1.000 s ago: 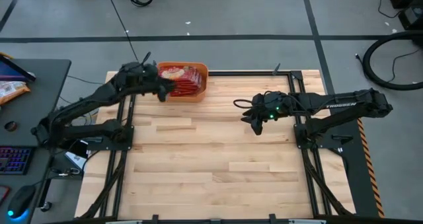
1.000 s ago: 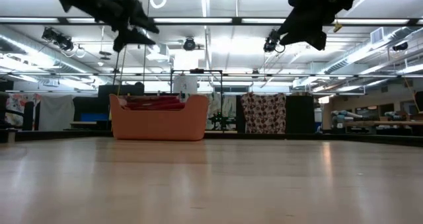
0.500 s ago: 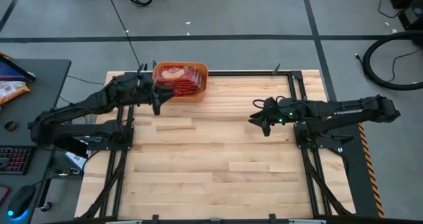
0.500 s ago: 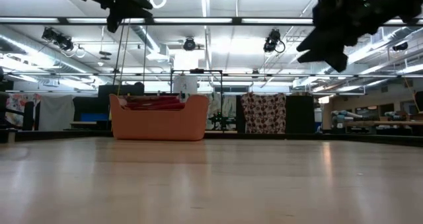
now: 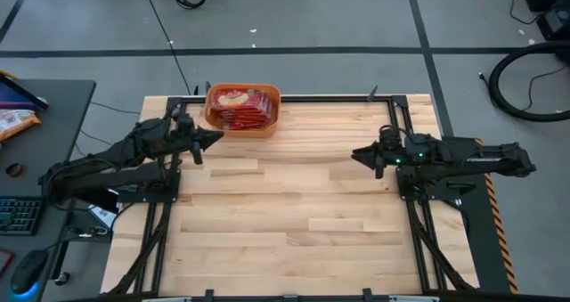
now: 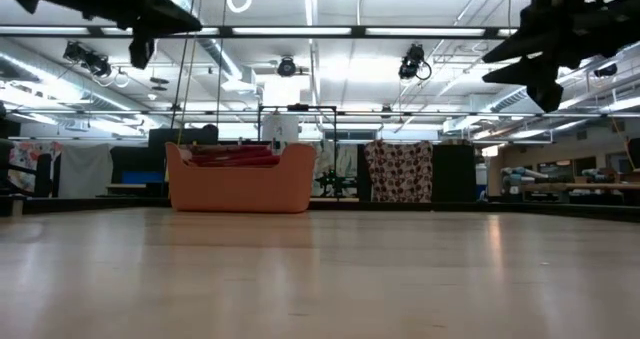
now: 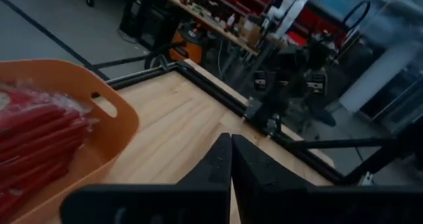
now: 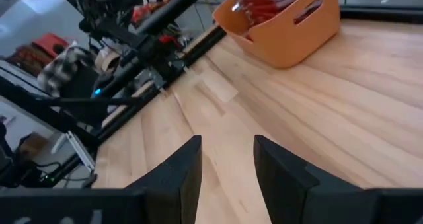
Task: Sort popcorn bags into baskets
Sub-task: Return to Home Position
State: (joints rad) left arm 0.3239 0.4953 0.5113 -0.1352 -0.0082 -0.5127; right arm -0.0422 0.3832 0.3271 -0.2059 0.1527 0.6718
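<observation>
High view: popcorn bags point(image 5: 240, 107) are being held in the basket point(image 5: 258, 133) nearest the pinched-shut left tool point(image 5: 212, 136), the parted right tool point(image 5: 360, 156) being held well apart.

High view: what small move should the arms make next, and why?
Probably fold both arms back toward their rest poses. The red packets all lie in the orange tub, the table shows none left, and the left arm and right arm hang clear of the tub, jaws holding nothing.
</observation>
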